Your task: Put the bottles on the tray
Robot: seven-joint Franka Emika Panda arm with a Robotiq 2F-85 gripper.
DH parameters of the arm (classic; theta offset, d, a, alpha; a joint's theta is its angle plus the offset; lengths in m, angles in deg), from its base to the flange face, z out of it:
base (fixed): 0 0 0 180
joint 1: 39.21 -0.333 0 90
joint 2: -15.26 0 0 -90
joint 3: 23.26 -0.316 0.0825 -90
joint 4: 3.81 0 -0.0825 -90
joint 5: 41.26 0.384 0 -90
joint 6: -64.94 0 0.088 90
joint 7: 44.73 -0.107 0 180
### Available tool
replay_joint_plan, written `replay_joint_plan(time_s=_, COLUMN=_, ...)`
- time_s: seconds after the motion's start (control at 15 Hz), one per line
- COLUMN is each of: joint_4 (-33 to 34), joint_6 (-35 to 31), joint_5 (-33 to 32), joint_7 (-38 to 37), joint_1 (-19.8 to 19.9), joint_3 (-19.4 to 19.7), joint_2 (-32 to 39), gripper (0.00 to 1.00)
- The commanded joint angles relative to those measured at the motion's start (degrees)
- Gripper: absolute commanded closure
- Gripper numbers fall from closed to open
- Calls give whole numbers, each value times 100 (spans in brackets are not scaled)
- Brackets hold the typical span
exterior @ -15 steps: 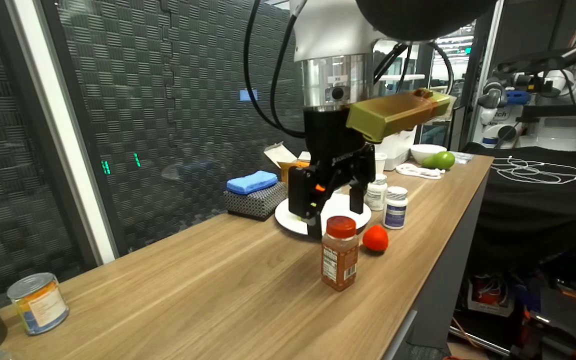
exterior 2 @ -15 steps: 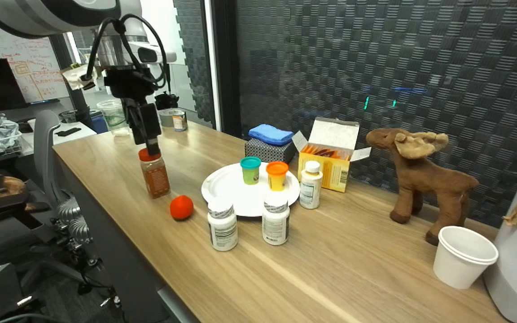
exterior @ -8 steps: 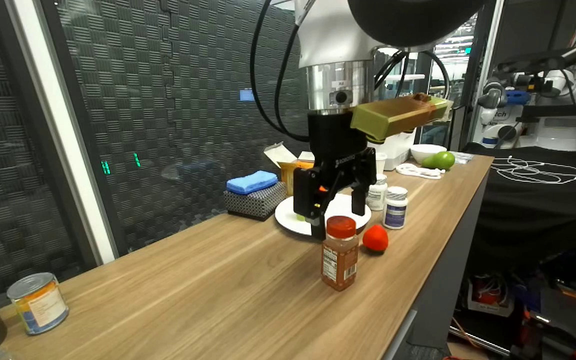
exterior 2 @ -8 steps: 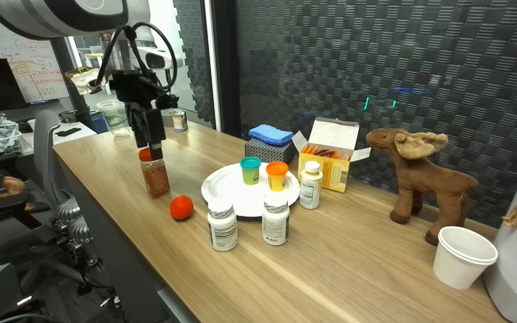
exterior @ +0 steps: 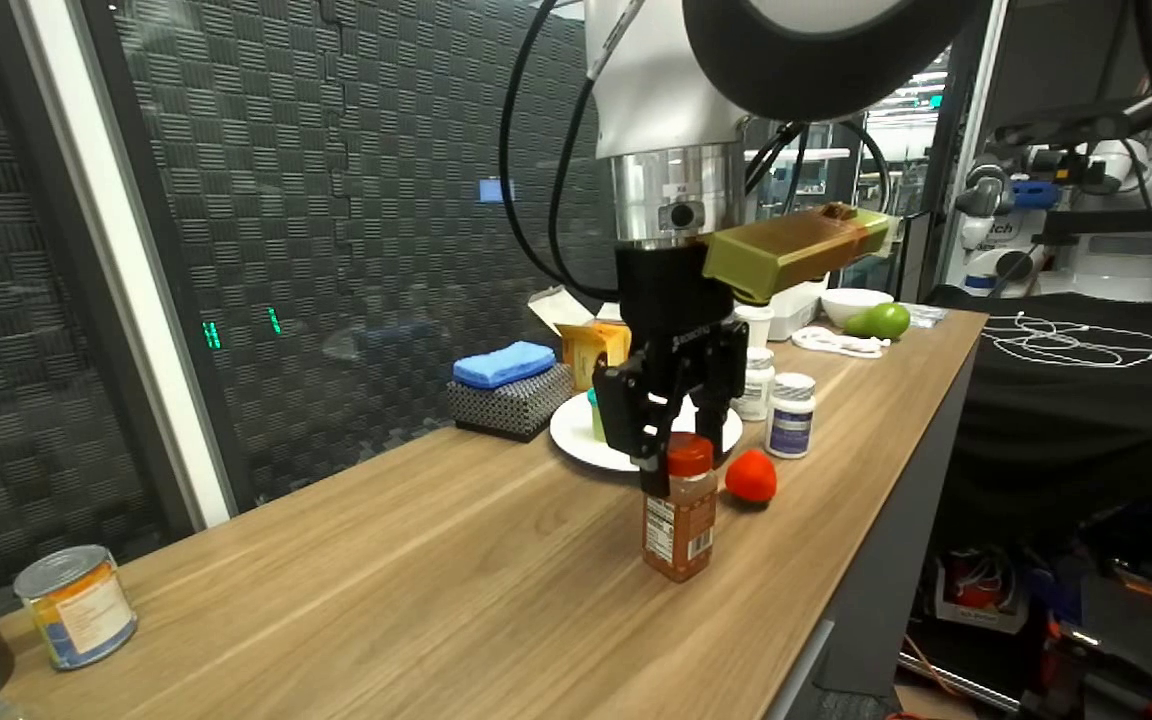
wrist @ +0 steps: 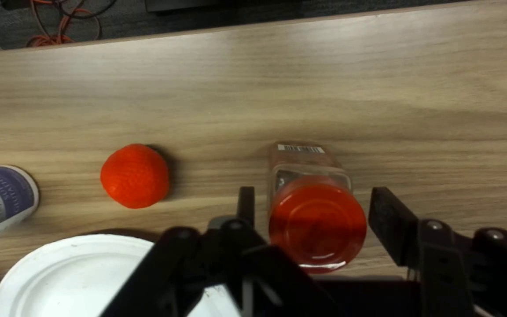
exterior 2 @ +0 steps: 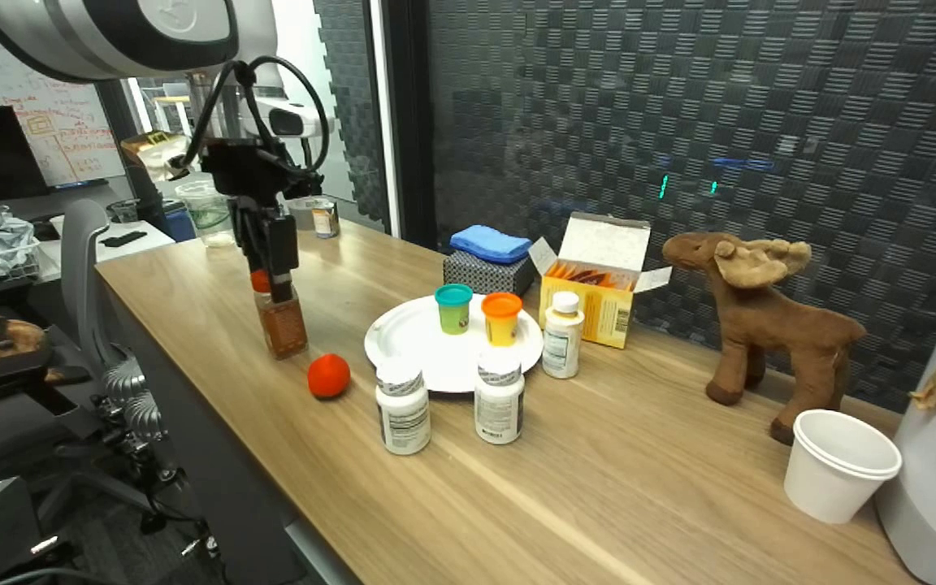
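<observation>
Straddling the red cap [wrist: 317, 226] of the upright spice bottle [exterior: 678, 545], the end effector [wrist: 311, 211] stands partway open, a gap showing beside the cap, nothing held. The bottle stands nearer the outer long edge of the bench [exterior: 416, 580] than the white plate [exterior 2: 405, 337], which carries a green tub [exterior 2: 454, 317] and an orange tub [exterior 2: 501, 325].

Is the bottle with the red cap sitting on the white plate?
No, in an exterior view the red-capped bottle rests on the wooden counter, with a gap between it and the white plate.
</observation>
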Motion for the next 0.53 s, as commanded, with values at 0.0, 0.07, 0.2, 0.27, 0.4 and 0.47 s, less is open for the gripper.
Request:
replay_joint_plan(time_s=0.0, joint_4=-4, joint_6=-10, joint_5=63, joint_7=98, joint_1=15, joint_3=-21, joint_2=-91, gripper=62)
replay_joint_plan(time_s=0.07, joint_4=-15, joint_6=-7, joint_5=50, joint_7=82, joint_1=14, joint_3=-21, joint_2=-115, gripper=70)
replay_joint_plan(time_s=0.2, joint_4=-46, joint_6=-10, joint_5=30, joint_7=36, joint_1=20, joint_3=-15, joint_2=-191, gripper=76)
replay_joint_plan(time_s=0.27, joint_4=-54, joint_6=-7, joint_5=-33, joint_7=-8, joint_1=22, joint_3=-14, joint_2=-214, gripper=76)
replay_joint_plan(time_s=0.4, joint_4=-91, joint_6=-5, joint_5=8, joint_7=16, joint_1=37, joint_3=-3, joint_2=-378, gripper=76)
replay_joint_plan(time_s=0.47, joint_4=-94, joint_6=-9, joint_5=-12, joint_7=-33, joint_1=62, joint_3=17, joint_2=-517, gripper=76)
